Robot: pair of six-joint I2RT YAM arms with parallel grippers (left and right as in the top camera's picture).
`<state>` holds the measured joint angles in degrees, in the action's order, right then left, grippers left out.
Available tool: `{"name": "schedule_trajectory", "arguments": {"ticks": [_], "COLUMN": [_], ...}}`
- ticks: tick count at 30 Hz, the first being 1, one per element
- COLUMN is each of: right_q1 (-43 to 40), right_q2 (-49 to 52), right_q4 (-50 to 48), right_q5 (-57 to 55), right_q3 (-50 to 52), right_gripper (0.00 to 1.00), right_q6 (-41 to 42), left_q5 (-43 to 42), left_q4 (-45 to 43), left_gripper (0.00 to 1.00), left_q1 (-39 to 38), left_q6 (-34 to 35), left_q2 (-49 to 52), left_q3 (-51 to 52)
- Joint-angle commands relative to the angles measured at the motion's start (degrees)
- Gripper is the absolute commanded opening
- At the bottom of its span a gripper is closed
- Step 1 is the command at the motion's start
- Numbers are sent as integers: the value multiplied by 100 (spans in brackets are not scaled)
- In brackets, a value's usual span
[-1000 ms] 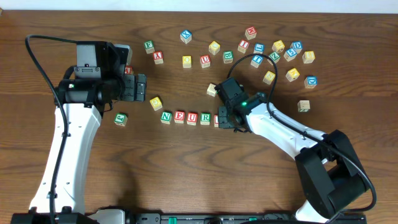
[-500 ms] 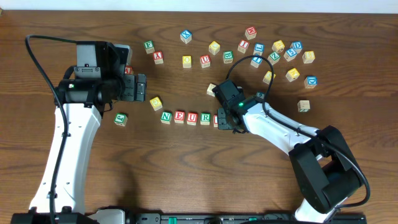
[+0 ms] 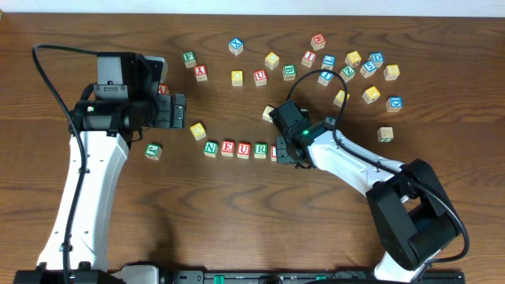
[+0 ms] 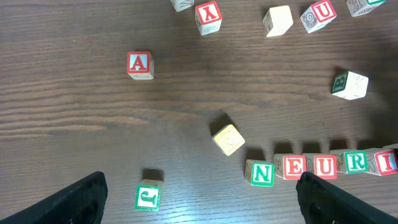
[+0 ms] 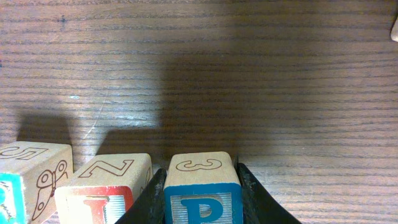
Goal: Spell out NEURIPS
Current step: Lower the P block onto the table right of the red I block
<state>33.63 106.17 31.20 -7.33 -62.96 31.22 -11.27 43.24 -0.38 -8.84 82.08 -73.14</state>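
A row of cubes reads N (image 3: 211, 147), E (image 3: 227, 148), U (image 3: 244, 149), R (image 3: 260, 149), I (image 3: 275, 151) across the table's middle. My right gripper (image 3: 286, 151) is shut on the blue P cube (image 5: 202, 194) at the row's right end. Its left finger stands between the P and the red I cube (image 5: 102, 193). The overhead view hides the P under the wrist. My left gripper (image 3: 178, 110) hovers open and empty, left of the row. The same row N (image 4: 262, 173) to I (image 4: 387, 162) shows low in its view. A yellow-faced cube (image 3: 198, 130) lies up-left of the N.
A green-lettered cube (image 3: 153, 151) lies alone left of the row. Loose cubes line the back: a red A (image 3: 200, 70), a blue X (image 3: 236, 46) and a dense cluster at back right (image 3: 351, 67). One cube (image 3: 269, 114) sits beside the right wrist, another (image 3: 385, 134) lies far right.
The right gripper has stayed in place with the P cube, at the row's end. The left arm has not moved.
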Motion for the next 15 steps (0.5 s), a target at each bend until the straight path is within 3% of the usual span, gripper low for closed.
{"name": "schedule_trajectory", "arguments": {"ticks": [1, 10, 12, 15], "right_q1": [17, 17, 17, 17], "right_q2": [136, 136, 136, 136], "right_q4": [-13, -15, -15, -15], "right_q5": [-118, -133, -133, -133], "right_q3": [-11, -11, -11, -11], "right_gripper": [21, 23, 33, 34], "right_q6": [92, 94, 94, 94], "left_q5": [-7, -7, -7, -7], "left_q4": [0, 0, 0, 0], "left_gripper": [95, 96, 96, 96], "left_q1": [22, 22, 20, 22], "left_q6": [-15, -15, -15, -15], "left_q2": [-9, -11, -11, -11], "left_q3": [-118, -118, -118, -118]}}
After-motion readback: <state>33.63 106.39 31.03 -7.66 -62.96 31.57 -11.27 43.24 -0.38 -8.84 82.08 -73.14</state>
